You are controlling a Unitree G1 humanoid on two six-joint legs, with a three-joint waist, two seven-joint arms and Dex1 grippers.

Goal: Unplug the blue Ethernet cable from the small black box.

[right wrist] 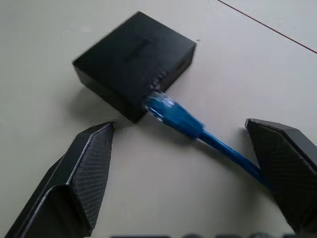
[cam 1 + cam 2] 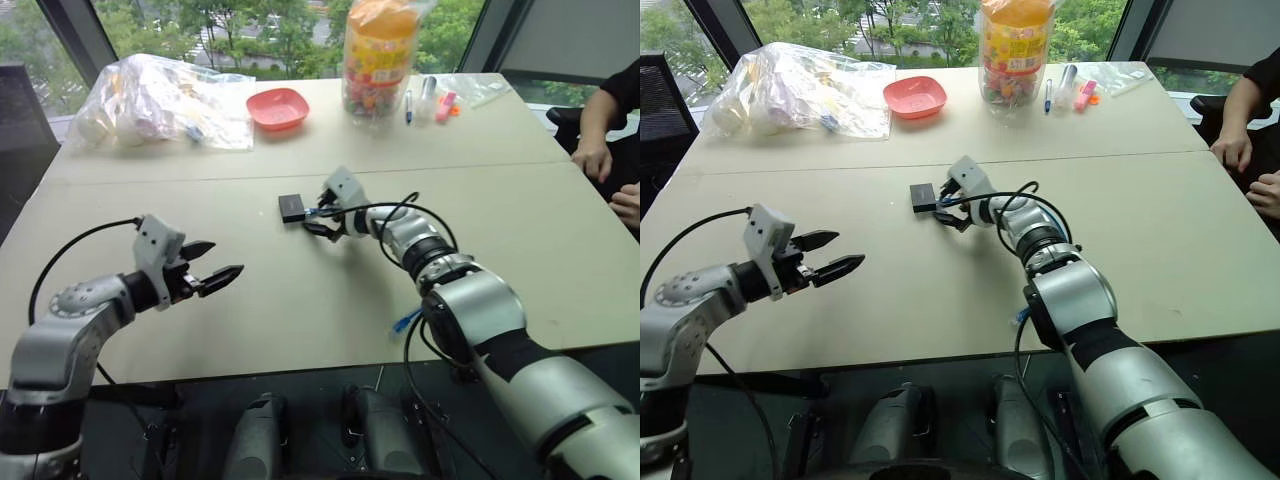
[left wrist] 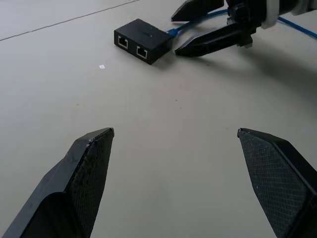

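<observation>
A: Where's the box?
B: small black box (image 2: 292, 207) flat on the tabletop (image 2: 250, 300), mid-table, just this side of the seam between the two slabs. Two empty ports on the side facing the left arm.

A: Cable?
B: blue Ethernet cable (image 1: 198, 131) plugged into the box's other side. It runs back from the plug along the tabletop, under the right arm; a bit of blue also shows at the near table edge by the right elbow.

A: Right gripper?
B: right gripper (image 1: 181, 144) at the box, fingers spread, one on each side of the cable just behind the plug. Not clamped on anything. One fingertip is just beside the box corner; can't tell if it touches.

A: Left?
B: left gripper (image 2: 205, 270) released, wide open, nothing in it. Hanging over bare tabletop, well apart from the box, pointing toward it.

A: Anything else around?
B: Far side: clear plastic bag (image 2: 160, 100) of stuff, red bowl (image 2: 277, 108), big jar (image 2: 378, 55) with colourful contents, a few markers (image 2: 430, 100). Person's hands (image 2: 600, 165) at the right table edge.
</observation>
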